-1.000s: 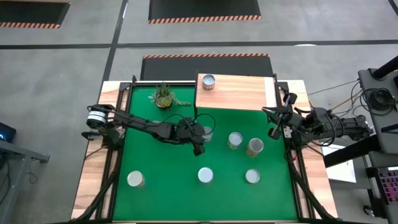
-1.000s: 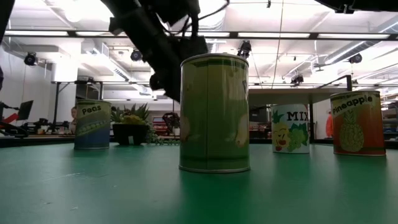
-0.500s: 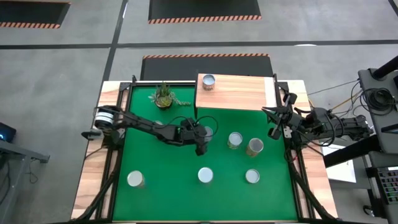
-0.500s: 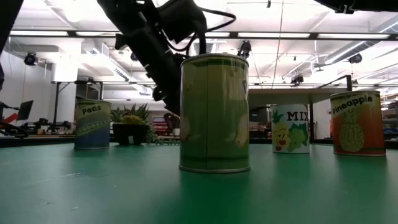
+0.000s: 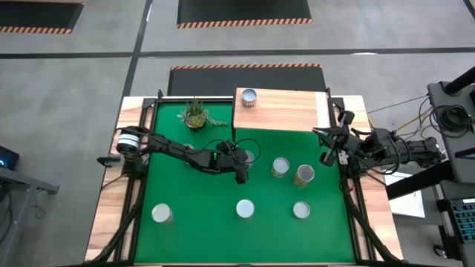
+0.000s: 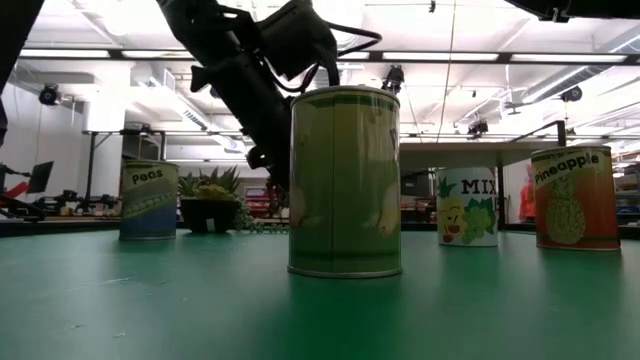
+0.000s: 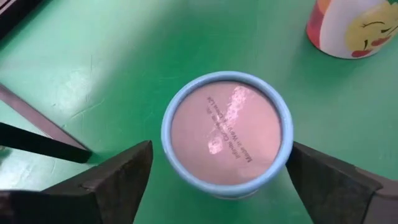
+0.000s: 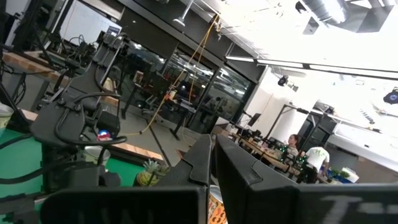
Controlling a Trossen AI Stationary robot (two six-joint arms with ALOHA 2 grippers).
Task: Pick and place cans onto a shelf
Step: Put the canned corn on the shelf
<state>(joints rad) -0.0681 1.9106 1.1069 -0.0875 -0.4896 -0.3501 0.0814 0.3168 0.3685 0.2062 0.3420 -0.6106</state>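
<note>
A short metal can with a pale blue rim and glossy pinkish round lid (image 7: 226,133) stands upright, its long axis vertical, on the smooth green tabletop (image 5: 193,222) just in front of the light-wood plank shelf (image 5: 286,111). The left tool (image 7: 217,180) straddles it, dark wedge fingers (image 7: 115,174) spread wide, apart from its sides. One silver-topped can (image 5: 249,96) sits on the shelf. The right tool (image 5: 326,152) waits pinched closed, empty, at the tabletop's right edge.

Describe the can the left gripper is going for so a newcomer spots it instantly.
On the green mat, look just below the shelf's left corner. The can stands between the left gripper's open fingers; unlike its neighbours, it has a light-blue rim.
</note>
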